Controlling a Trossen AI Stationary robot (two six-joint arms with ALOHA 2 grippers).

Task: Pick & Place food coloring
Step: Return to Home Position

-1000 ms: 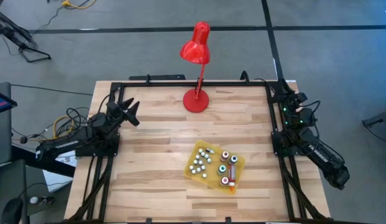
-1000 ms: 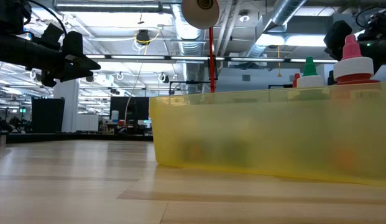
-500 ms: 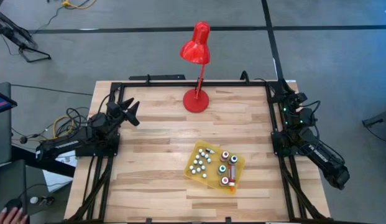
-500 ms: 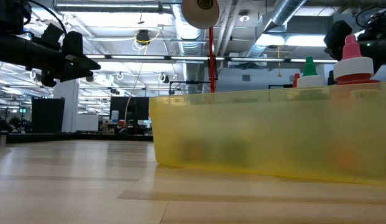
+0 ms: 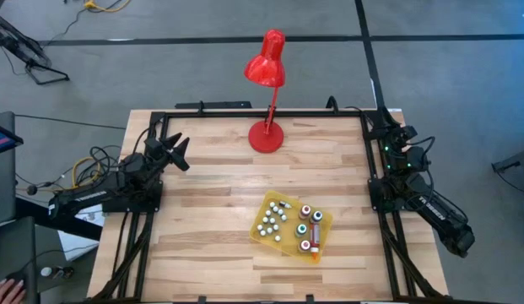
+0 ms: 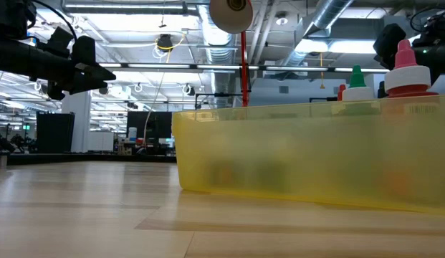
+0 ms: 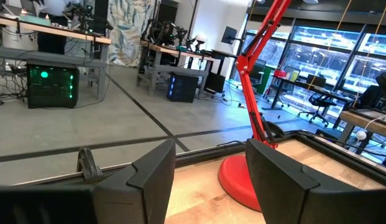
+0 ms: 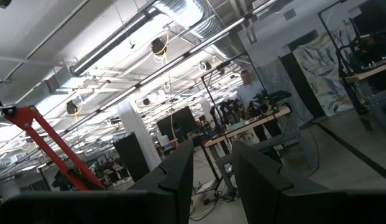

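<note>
1. Food coloring (image 5: 305,211): small dropper bottles with pale caps, grouped inside the yellow bin on its side nearer the counter's right edge. At least four show from above, with red and teal-green contents among them. In the low view, a green-tipped cap (image 6: 357,77) and a red-tipped cap (image 6: 405,68) rise above the bin's rim.
2. White-capped bottles (image 5: 268,221): a cluster of tiny bottles in the same bin, on its side nearer the counter's left edge, just beside the food coloring.
3. Yellow bin (image 5: 327,226): a translucent, shallow tray set askew on the counter, right of centre and nearer the near edge. It is well apart from both arms.
4. Counter (image 5: 202,219): pale wooden planks with a dark frame along the edges.
5. Red lamp (image 5: 266,135): its round base stands near the middle of the far edge, and its shade reaches beyond that edge.
6. Left gripper (image 5: 179,152): drawn back at the left edge, toward the far left corner, and aimed at the lamp base. The fingers are spread wide and hold nothing.
7. Right gripper (image 8: 212,162): folded back at the right edge, near the far right corner, and pointing up at the ceiling. The fingers are parted by a narrower gap and hold nothing.
</note>
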